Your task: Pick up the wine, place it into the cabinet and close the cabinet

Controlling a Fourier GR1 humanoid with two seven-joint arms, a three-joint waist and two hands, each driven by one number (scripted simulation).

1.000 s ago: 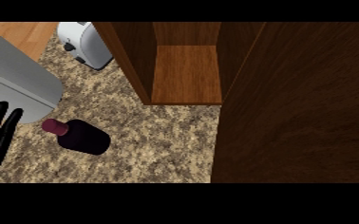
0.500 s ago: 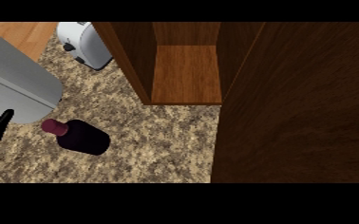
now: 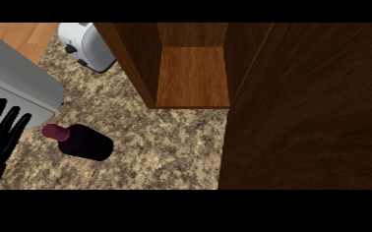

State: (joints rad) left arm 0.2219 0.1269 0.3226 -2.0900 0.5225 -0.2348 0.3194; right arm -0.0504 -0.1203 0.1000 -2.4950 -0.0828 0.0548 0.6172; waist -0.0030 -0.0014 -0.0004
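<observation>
Cabinet (image 3: 193, 76) open, shelf bare. Wine bottle (image 3: 81, 141) standing on counter (image 3: 167, 147). Left hand (image 3: 10, 128) beside it, fingers straight, holding nothing.

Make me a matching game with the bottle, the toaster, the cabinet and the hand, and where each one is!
Things:
1. wine bottle
2. toaster
3. cabinet
4. left hand

Places:
A. at the left edge, fingers straight
B. top left, by the cabinet's side
C. standing on the counter, lower left
D. open, shelf bare, in the middle

Pairs: 1-C, 2-B, 3-D, 4-A
</observation>
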